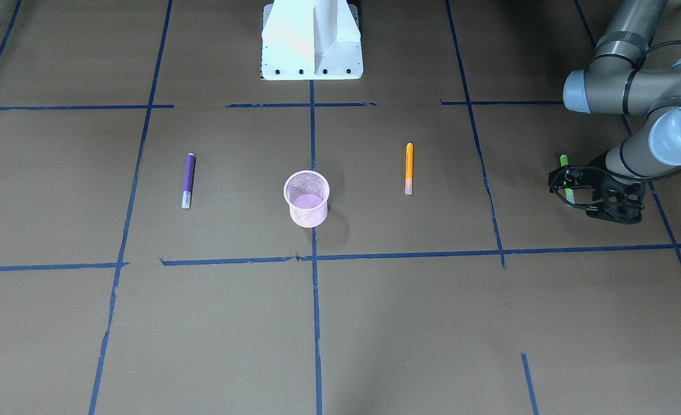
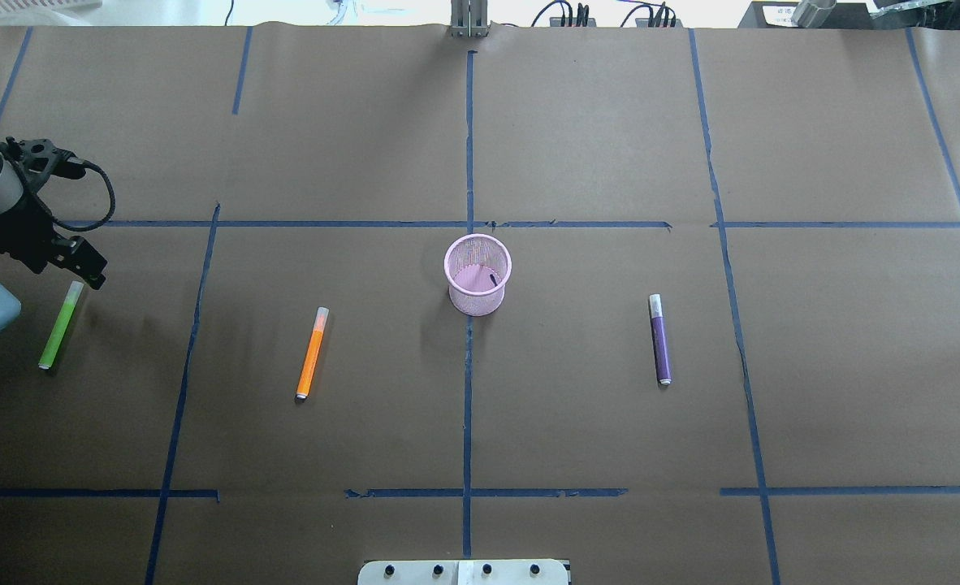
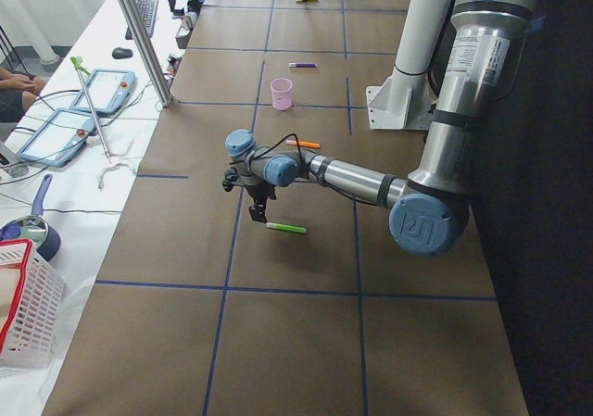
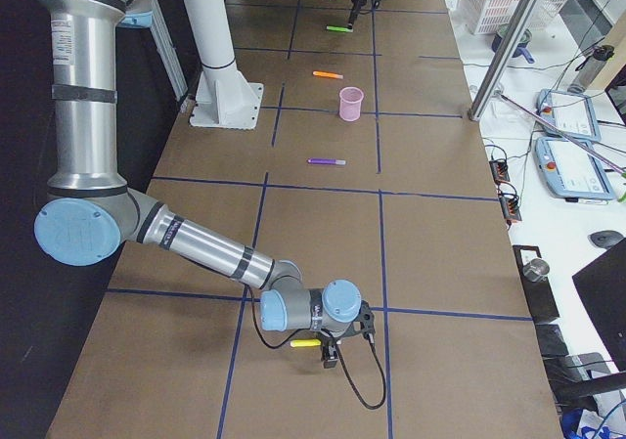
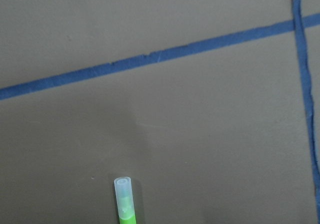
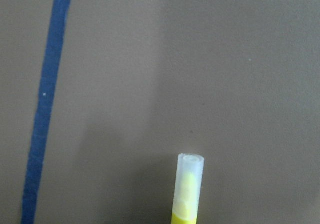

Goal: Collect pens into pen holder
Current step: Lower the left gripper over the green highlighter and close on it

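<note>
The pink mesh pen holder [image 1: 306, 199] [image 2: 477, 274] stands upright at the table's middle. The purple pen [image 2: 659, 339] lies to its right in the overhead view and the orange pen [image 2: 312, 353] to its left. The green pen [image 2: 61, 325] [image 5: 125, 201] lies flat at the far left. My left gripper [image 2: 88, 272] [image 1: 568, 184] hovers low over its pale cap end and looks open, holding nothing. My right gripper [image 4: 328, 346] shows only in the side views, low beside a yellow pen [image 4: 305, 342] [image 6: 187, 189]; it is open.
The white robot base [image 1: 311, 40] stands at the table's robot side. Blue tape lines [image 2: 468, 366] grid the brown table. Beyond the far edge are a white basket [image 3: 23, 296], tablets [image 3: 56, 129] and metal posts.
</note>
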Available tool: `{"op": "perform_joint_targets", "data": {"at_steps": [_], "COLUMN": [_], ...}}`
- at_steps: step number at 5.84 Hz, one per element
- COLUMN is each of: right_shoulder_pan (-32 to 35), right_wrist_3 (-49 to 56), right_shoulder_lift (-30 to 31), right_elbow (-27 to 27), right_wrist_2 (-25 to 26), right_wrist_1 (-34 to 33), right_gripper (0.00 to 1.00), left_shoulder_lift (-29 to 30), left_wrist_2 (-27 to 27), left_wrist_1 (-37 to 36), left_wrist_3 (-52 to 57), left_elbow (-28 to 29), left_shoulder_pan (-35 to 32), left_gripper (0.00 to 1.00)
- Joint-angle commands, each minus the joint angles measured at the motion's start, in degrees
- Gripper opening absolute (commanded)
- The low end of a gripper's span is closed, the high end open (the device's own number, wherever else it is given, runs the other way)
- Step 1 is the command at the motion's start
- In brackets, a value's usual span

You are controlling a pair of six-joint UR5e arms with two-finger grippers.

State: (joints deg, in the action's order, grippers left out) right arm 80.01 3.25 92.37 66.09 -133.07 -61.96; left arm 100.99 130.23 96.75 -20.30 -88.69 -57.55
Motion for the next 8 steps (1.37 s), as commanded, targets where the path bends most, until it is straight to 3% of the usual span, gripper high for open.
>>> {"op": "perform_joint_targets", "data": {"at_steps": [1,6,8], "right_shoulder_pan": [-0.03,-0.03,-0.03], "right_wrist_3": [0.00,0.00,0.00], "right_shoulder_lift": [0.00,0.00,0.00], "right_elbow": [0.00,0.00,0.00], "right_wrist_2": [0.00,0.00,0.00], "right_wrist_1": [0.00,0.00,0.00], "right_gripper": [1.00,1.00,1.00], "left_shoulder_lift": [-0.01,-0.44,-0.44], "left_wrist_2": [-0.15,0.02,0.02], "left_wrist_1": [2.55,4.85,4.85], "left_wrist_3": [-0.01,-0.01,-0.09], "left_elbow": [3.15,4.75,4.75], "left_shoulder_pan": [0.68,0.86,0.86], "left_gripper": [1.00,0.98,0.55]}}
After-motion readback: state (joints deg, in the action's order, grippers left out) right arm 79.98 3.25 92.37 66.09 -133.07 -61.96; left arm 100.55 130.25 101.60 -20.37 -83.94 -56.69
